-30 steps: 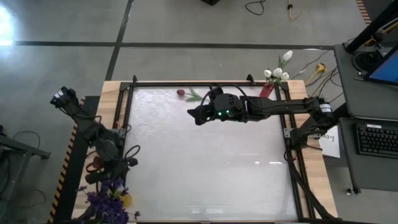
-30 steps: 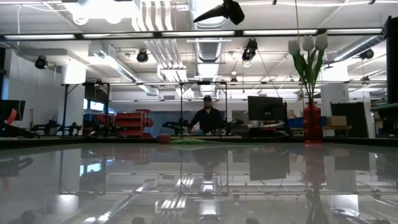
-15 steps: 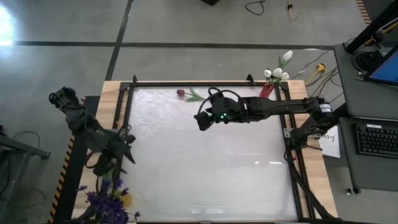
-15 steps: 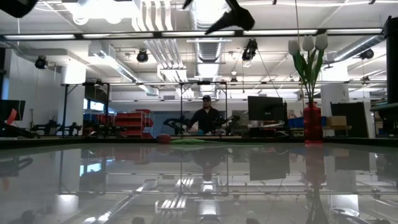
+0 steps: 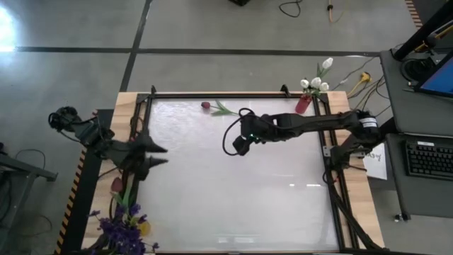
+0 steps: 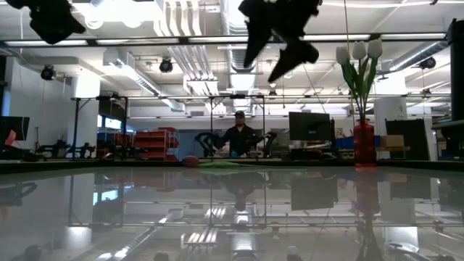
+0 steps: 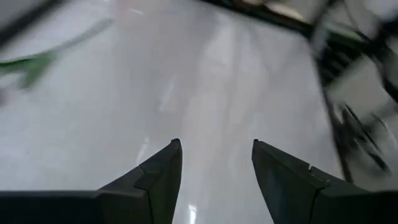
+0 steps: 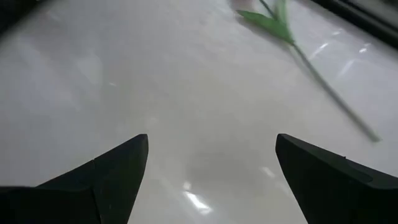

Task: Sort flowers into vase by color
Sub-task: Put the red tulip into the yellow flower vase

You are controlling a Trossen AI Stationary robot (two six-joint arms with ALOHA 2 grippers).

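A pink-red bud flower point(image 5: 212, 107) lies flat on the table near its far edge; its stem and leaf point(image 8: 281, 28) show in the right wrist view. White tulips point(image 5: 315, 81) stand in a red vase point(image 6: 364, 143) at the far right corner. Purple sprays point(image 5: 120, 228) sit at the near left corner. My right gripper point(image 5: 237, 147) hangs open above the table's middle, nearer than the bud flower. My left gripper point(image 5: 164, 155) is open over the table's left edge, pointing right.
A dark frame point(image 5: 233, 94) runs around the glossy white table top. A keyboard point(image 5: 428, 157) and equipment stand beyond the right edge. A person point(image 6: 239, 139) stands far behind the table. The white surface between the two grippers point(image 5: 198, 184) carries nothing.
My left gripper rose away from the purple sprays at the near left corner, swung toward the far edge and turned to point right over the table's left edge. My right gripper moved a little toward the near edge and came lower.
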